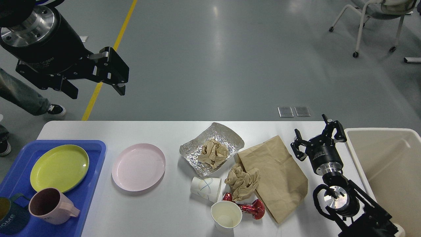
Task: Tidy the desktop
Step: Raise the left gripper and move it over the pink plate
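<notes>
The white desktop (171,210) spans the lower half of the head view. On it lie a pink plate (138,167), a foil sheet (212,148) holding crumpled brown paper, a flat brown paper bag (278,177), another crumpled paper wad (242,182), a tipped paper cup (206,188), an upright paper cup (226,214) and a red foil wrapper (251,209). My left gripper (97,90) hangs open, high above the table's far left, holding nothing. My right gripper (317,136) stands open beside the bag's right edge, empty.
A blue tray (88,197) at the left holds a yellow-green plate (60,168), a pink mug (51,205) and a dark teal mug (10,219). A beige bin (384,171) stands at the right. A person's legs (23,95) are at far left, a chair (375,19) far back right.
</notes>
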Robot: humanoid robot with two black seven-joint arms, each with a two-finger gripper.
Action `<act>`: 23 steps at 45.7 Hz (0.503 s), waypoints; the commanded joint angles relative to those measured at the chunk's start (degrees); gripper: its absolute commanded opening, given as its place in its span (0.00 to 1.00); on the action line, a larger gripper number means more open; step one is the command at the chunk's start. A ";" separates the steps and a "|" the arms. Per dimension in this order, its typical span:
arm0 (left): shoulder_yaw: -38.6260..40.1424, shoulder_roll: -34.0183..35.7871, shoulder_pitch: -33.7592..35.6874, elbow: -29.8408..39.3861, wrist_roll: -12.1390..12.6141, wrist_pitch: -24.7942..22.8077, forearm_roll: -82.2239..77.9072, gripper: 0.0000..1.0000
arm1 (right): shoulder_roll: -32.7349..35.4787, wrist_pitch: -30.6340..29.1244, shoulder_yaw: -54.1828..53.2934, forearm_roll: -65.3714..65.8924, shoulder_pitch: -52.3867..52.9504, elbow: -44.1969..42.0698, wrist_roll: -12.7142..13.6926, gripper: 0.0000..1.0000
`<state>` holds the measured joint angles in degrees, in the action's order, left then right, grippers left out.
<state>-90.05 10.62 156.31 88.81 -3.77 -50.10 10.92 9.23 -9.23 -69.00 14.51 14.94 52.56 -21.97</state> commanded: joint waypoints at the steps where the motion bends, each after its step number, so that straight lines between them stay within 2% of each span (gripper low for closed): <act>1: 0.31 0.10 -1.53 -0.04 -0.19 0.26 -0.11 0.96 | 0.00 0.00 0.00 -0.01 0.00 0.00 0.00 1.00; 6: 0.67 0.19 -4.69 -0.12 0.16 1.31 -0.90 0.96 | 0.00 0.00 0.00 0.08 0.00 0.00 0.00 1.00; 13: 0.58 1.16 -8.73 -0.65 0.16 7.91 -0.99 0.96 | 0.00 0.00 0.00 -0.01 0.00 0.00 0.00 1.00; 16: 1.02 1.51 -10.84 -1.35 -0.54 8.61 -0.82 0.96 | 0.00 0.00 0.00 -0.01 0.00 0.00 0.00 1.00; 23: 3.30 2.48 -19.09 -5.56 -0.45 10.37 0.67 0.95 | 0.00 0.00 0.00 -0.01 0.00 0.00 0.00 1.00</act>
<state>-88.30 12.37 143.36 86.37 -4.28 -41.12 10.57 9.23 -9.23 -68.99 14.51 14.94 52.56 -21.97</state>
